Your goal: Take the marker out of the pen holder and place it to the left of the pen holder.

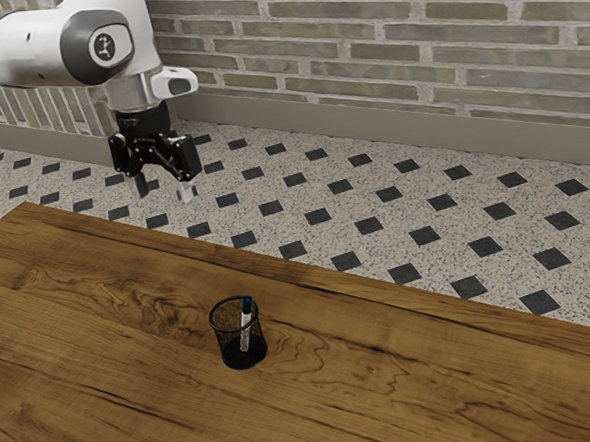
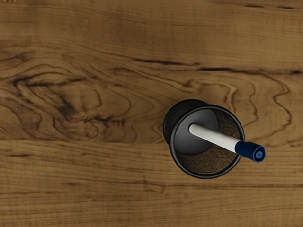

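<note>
Presently the marker [image 2: 215,135] stands in the black mesh pen holder [image 2: 207,176], which sits upright on the wooden tabletop [image 1: 102,333]. White barrel, blue cap [image 2: 251,151] uppermost. It tilts: the holder is much wider than the barrel, so the foot bears on the floor inside while the upper part leans at the rim, the cap poking out above. That lean probably explains why it stays up at all. Jaws spread, nothing between them, carried high above the tabletop by the white arm [image 1: 129,51], well apart from the holder and pointing down. Height seems useful here, giving room to line up over the cap before any descent. Step in hand, by my reading: approach; the removal itself is not begun. Next move likely calls for centring over the cap, matching the tilt, closing on the exposed end, then lifting until the foot clears the rim. Risks: a low or skewed grip might catch the rim, and a sideways pull could drag or tip the holder, which looks light. Laying down, left of it, comes last.
</note>
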You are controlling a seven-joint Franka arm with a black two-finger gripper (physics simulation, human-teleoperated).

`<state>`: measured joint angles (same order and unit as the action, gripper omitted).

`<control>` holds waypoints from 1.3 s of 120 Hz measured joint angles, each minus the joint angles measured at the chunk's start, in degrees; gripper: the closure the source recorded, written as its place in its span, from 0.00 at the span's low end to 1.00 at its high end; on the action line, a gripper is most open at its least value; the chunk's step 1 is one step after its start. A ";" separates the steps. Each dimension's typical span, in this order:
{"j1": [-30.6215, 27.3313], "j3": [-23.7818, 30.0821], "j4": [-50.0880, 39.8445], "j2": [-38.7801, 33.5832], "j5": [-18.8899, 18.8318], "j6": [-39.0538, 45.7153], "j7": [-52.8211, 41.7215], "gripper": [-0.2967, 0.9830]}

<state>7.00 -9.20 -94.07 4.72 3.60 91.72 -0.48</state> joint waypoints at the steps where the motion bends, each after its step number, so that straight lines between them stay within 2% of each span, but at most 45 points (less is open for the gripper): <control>1: -0.01 0.00 0.00 0.00 0.01 0.00 0.00 0.25; 13: -0.27 0.04 0.69 2.16 0.06 0.03 -0.03 0.25; 29: -0.73 -0.16 3.53 8.63 1.34 0.13 0.06 0.25; 61: 1.64 0.45 9.09 19.20 1.63 0.45 1.37 0.25; 90: 4.42 0.62 8.97 21.09 1.73 1.12 3.91 0.25; 109: 6.87 0.64 7.48 21.31 0.21 2.63 5.36 0.26; 156: 7.75 2.14 2.90 21.34 -2.06 3.35 7.62 0.33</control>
<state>14.75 -7.06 -91.17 26.06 1.54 95.07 7.14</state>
